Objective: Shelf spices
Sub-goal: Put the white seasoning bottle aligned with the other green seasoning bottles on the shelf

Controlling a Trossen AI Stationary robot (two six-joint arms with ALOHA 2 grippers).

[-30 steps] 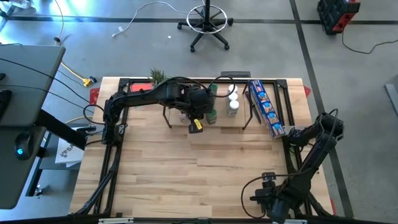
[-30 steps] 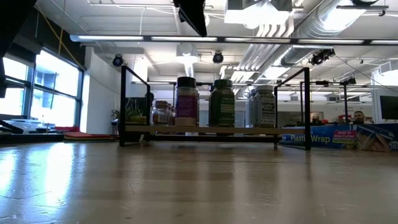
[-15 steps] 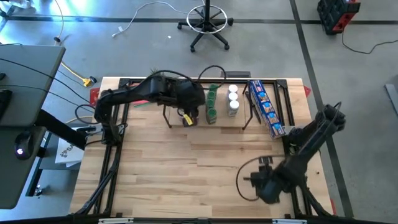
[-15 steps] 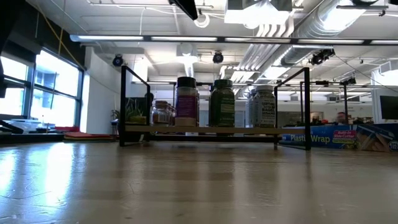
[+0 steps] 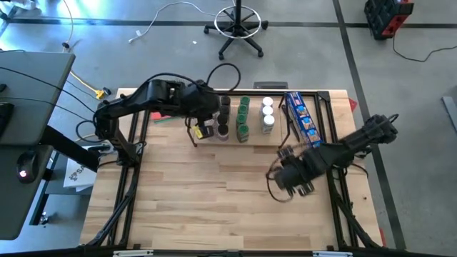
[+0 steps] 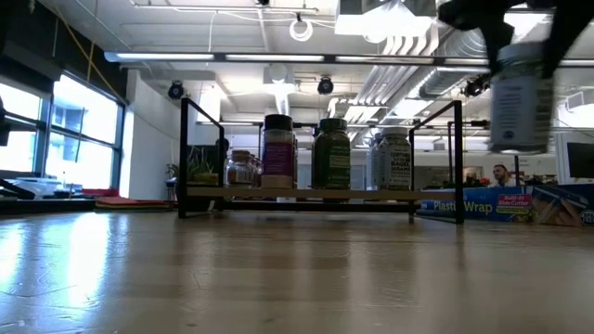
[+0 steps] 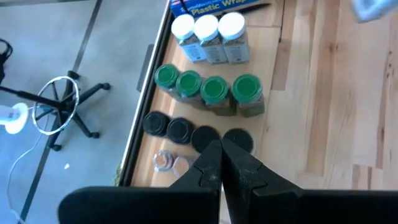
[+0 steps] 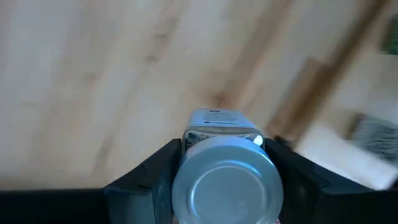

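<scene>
Your light-wood surface (image 5: 214,200) is nearly bare: the low wooden shelf (image 5: 251,139) at upper centre carries rows of small spice jars (image 5: 243,120). Right tool (image 5: 291,178), centre-right, grips one white-lidded jar (image 8: 224,180); left tool (image 5: 202,130) pinched empty.

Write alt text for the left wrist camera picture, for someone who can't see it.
Looking down past the shut left gripper at spice jars in rows on the shelf: three white-lidded jars, four green-lidded jars, four black-lidded jars and two clear-lidded jars. A swivel chair's base shows on the grey floor beyond.
</scene>
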